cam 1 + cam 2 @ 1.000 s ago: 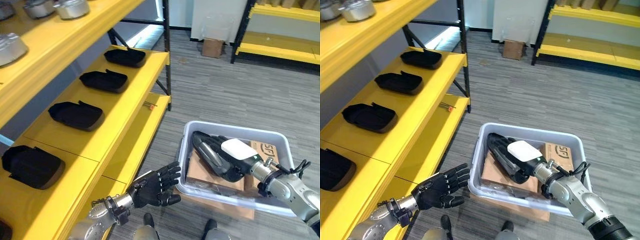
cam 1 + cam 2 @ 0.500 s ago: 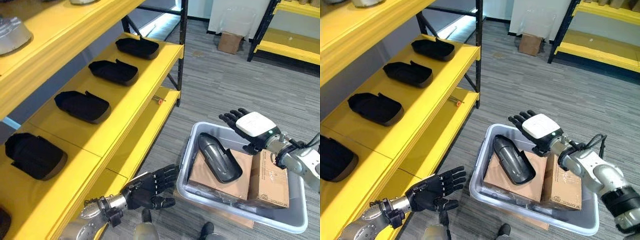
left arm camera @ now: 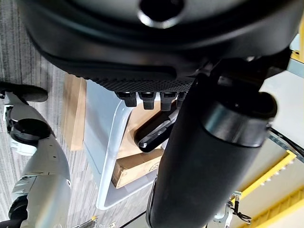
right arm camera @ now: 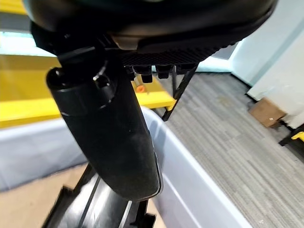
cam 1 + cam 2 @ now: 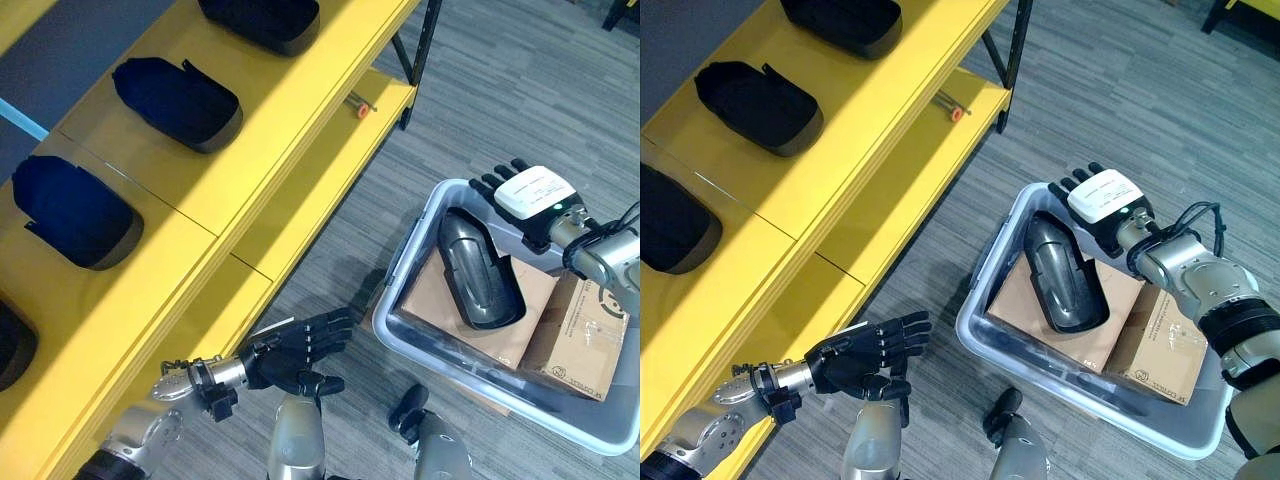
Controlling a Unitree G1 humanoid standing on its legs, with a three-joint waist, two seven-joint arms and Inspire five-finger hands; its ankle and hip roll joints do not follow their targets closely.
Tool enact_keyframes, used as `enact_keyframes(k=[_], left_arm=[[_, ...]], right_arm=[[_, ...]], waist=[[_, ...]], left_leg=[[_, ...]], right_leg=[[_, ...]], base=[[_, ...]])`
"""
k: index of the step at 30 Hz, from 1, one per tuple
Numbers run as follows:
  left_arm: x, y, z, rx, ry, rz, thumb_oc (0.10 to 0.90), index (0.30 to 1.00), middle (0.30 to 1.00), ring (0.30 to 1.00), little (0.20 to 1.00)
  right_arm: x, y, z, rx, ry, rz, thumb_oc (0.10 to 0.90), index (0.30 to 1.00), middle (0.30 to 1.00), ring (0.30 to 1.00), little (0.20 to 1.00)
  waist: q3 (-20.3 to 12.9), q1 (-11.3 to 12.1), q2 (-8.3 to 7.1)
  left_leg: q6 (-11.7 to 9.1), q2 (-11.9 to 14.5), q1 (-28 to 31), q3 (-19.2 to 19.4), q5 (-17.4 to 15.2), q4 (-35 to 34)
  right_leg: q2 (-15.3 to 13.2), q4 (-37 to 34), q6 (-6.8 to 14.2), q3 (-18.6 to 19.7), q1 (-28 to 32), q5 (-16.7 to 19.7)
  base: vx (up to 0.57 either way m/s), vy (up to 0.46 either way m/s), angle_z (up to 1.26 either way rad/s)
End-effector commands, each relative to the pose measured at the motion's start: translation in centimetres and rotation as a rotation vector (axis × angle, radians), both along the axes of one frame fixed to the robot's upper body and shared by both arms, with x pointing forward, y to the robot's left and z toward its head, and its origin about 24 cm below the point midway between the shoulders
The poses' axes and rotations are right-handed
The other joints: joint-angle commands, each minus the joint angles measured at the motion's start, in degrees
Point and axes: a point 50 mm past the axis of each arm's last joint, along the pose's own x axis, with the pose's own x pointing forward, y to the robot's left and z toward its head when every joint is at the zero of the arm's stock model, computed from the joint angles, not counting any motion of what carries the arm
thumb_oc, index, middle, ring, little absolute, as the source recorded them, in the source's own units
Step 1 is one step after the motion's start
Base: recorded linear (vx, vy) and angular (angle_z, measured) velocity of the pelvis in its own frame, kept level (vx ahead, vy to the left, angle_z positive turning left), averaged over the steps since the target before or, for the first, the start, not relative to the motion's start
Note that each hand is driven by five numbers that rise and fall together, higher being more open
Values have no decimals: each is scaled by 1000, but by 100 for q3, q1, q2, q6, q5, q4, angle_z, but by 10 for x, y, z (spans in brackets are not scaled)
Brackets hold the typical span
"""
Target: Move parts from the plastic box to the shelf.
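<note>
A grey striped floor runs beside the yellow shelf [image 5: 250, 150], where at least 4 dark parts [image 5: 178, 90] already sit in a row. The right hand [image 5: 525, 195], which lay low on the part [image 5: 478, 270] in the box [image 5: 400, 272] 1 second ago, has lifted off with fingers straight and empty, so this part is not yet grasped. The part lies on 1 of 2 cartons [image 5: 478, 318] in the box, while the left hand [image 5: 295, 352] hangs open over the floor just beside it.

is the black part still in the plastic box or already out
Still in: the black part lies on a cardboard box inside the plastic box; the open right robot hand hovers above, not gripping it.
</note>
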Motion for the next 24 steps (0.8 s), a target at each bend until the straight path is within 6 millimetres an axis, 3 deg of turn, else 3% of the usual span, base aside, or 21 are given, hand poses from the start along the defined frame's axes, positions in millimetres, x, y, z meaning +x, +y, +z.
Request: enact_keyframes(k=[1,9,14,18,23,24], left_arm=[[4,-17,33,-128,-146,-104,900,1000,1000,1000,1000],[9,-9,42,-81,-169,-87,900,1000,1000,1000,1000],[10,-5,47,-66,-172,-92,900,1000,1000,1000,1000],[10,-2,53,-49,-179,-99,900,1000,1000,1000,1000],[13,3,59,-30,-180,-91,900,1000,1000,1000,1000],[13,4,60,-31,-176,-91,900,1000,1000,1000,1000]], right_arm=[[8,-6,65,-48,-225,-48,900,1000,1000,1000,1000],[11,-24,61,-66,-234,-171,900,1000,1000,1000,1000],[5,-49,67,-184,-344,-324,900,1000,1000,1000,1000],[-1,-62,66,-245,-286,-369,900,1000,1000,1000,1000],[-1,-63,67,-329,-216,-354,900,1000,1000,1000,1000],[-1,-61,67,-415,-174,-327,900,1000,1000,1000,1000]], waist=[[-75,120,42],[229,181,107],[231,156,111],[231,122,79],[231,106,14],[231,101,-8]], left_leg=[[-131,127,-485,-268,218,0],[-127,169,-815,-223,338,7],[-140,230,-1060,-184,368,22],[-170,289,-1200,-138,415,-15],[-197,358,-1320,-101,446,17],[-206,378,-1363,-94,463,21]], right_leg=[[383,631,-278,-34,82,-699],[303,1147,-279,-35,-423,-807],[329,1261,-282,3,-751,-793],[351,1288,-267,30,-945,-748],[326,1354,-261,20,-1095,-722],[327,1368,-262,17,-1140,-710]], base=[[-37,-92,1],[-32,-109,2],[-43,-98,-1],[-49,-98,-3],[-29,-85,-3],[-38,-124,-5]])
